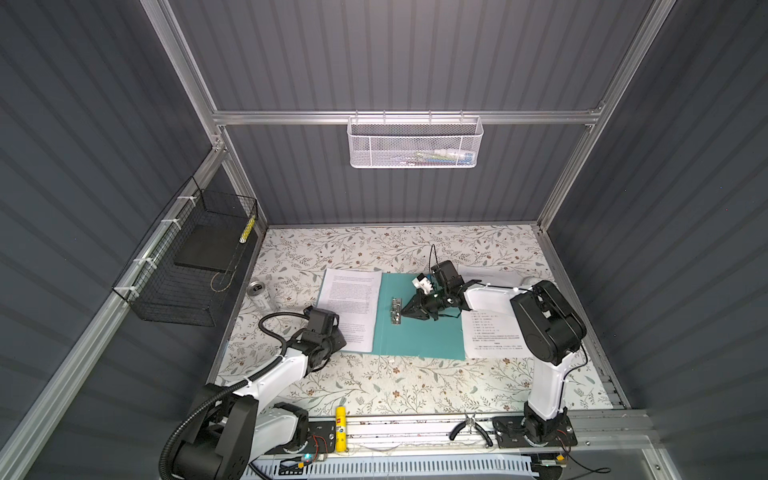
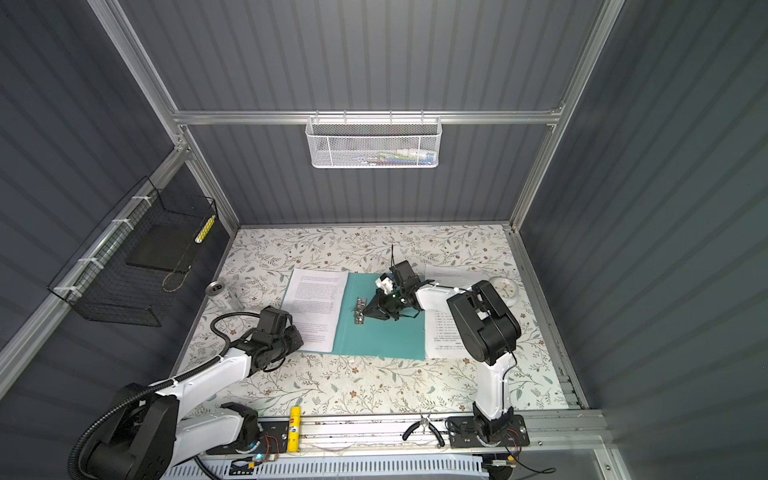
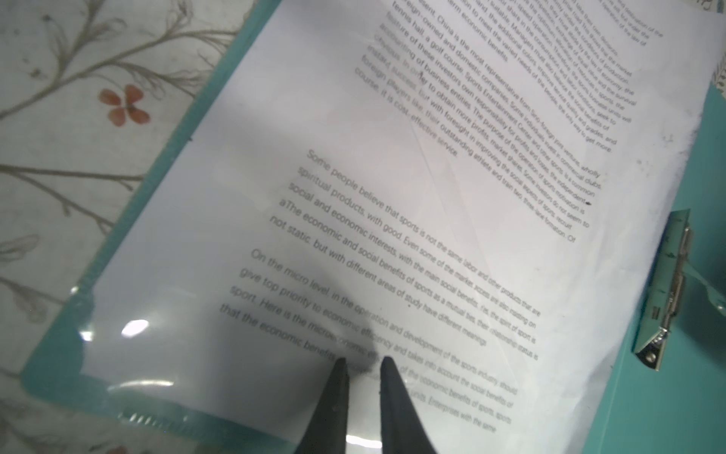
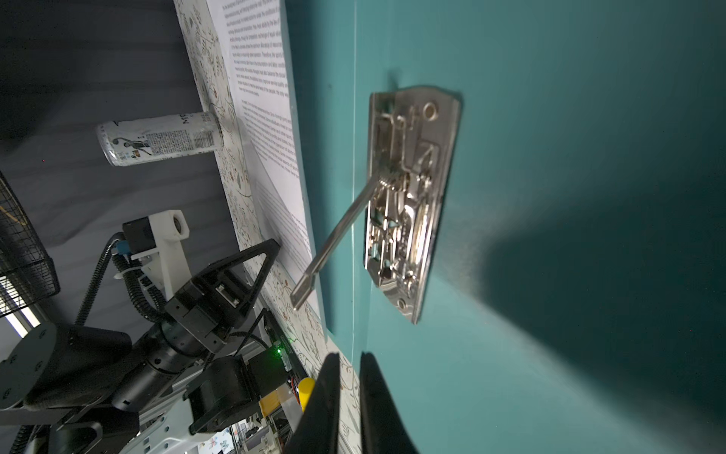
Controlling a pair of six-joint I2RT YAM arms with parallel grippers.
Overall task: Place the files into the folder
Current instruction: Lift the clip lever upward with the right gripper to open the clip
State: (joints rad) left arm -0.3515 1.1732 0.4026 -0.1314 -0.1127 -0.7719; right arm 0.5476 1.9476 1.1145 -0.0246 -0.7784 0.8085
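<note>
Files lie left of centre on the open folder, under the left claw: jaws a slit apart, empty, tips on paper. Right claw, barely parted, empty, points at the clip mid-frame; another sheet lies at the folder's right edge.

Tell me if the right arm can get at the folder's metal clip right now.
Likely yes: the right arm's fingers are just short of the clip, over the open folder, with nothing between.
</note>
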